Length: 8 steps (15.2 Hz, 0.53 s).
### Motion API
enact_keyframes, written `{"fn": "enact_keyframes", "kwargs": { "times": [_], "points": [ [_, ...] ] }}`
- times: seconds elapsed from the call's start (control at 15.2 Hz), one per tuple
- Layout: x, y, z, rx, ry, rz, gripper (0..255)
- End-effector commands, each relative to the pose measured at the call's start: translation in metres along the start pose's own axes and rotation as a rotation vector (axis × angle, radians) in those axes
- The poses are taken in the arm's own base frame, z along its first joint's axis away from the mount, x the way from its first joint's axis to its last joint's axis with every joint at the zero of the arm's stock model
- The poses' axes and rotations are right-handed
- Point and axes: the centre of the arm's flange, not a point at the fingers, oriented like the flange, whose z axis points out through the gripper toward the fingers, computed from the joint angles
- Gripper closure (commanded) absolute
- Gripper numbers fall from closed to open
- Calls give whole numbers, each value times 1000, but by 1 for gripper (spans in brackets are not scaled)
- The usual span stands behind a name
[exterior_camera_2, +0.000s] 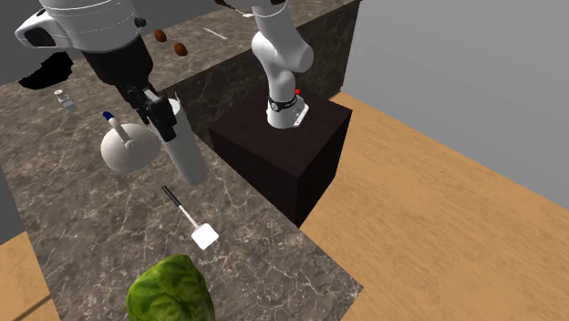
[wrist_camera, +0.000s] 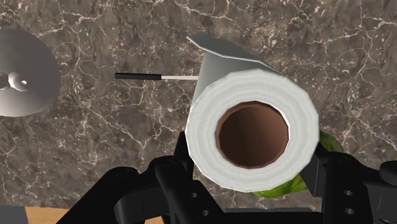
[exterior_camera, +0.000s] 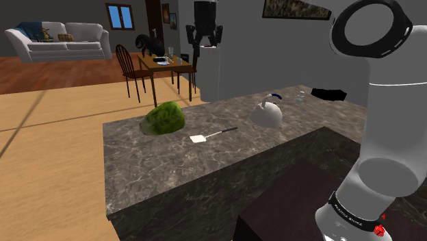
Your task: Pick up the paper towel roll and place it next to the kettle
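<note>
My gripper (exterior_camera: pixel 205 42) is shut on a white paper towel roll (exterior_camera: pixel 209 72), which hangs high above the dark marble counter (exterior_camera: pixel 157 171). In the second exterior view the gripper (exterior_camera_2: pixel 162 117) holds the roll (exterior_camera_2: pixel 185 157) tilted, right beside the white kettle (exterior_camera_2: pixel 126 148) and above the counter. In the wrist view the roll (wrist_camera: pixel 251 130) faces me end-on, showing its brown core, and the black fingers (wrist_camera: pixel 181 175) clasp both its sides. The kettle (wrist_camera: pixel 22 79) stands off to one side of it. In the shoulder view the kettle (exterior_camera: pixel 267 113) stands near the counter's right end.
A white spatula with a black handle (exterior_camera_2: pixel 189 219) lies on the counter under the roll. A green lettuce head (exterior_camera: pixel 164 118) sits farther along it. A small shaker (exterior_camera: pixel 300 98) stands beyond the kettle. The dark stand (exterior_camera_2: pixel 292 160) adjoins the counter, with wooden floor around it.
</note>
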Motion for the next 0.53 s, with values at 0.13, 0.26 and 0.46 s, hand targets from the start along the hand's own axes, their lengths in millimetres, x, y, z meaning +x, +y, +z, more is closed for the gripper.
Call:
{"fn": "enact_keyframes", "kwargs": {
  "times": [0.13, 0.26, 0.46],
  "points": [
    [9, 52, 0, 1, 1, -1, 255],
    [15, 78, 1, 1, 1, -1, 255],
    [23, 117, 1, 1, 1, -1, 255]
  ]
}}
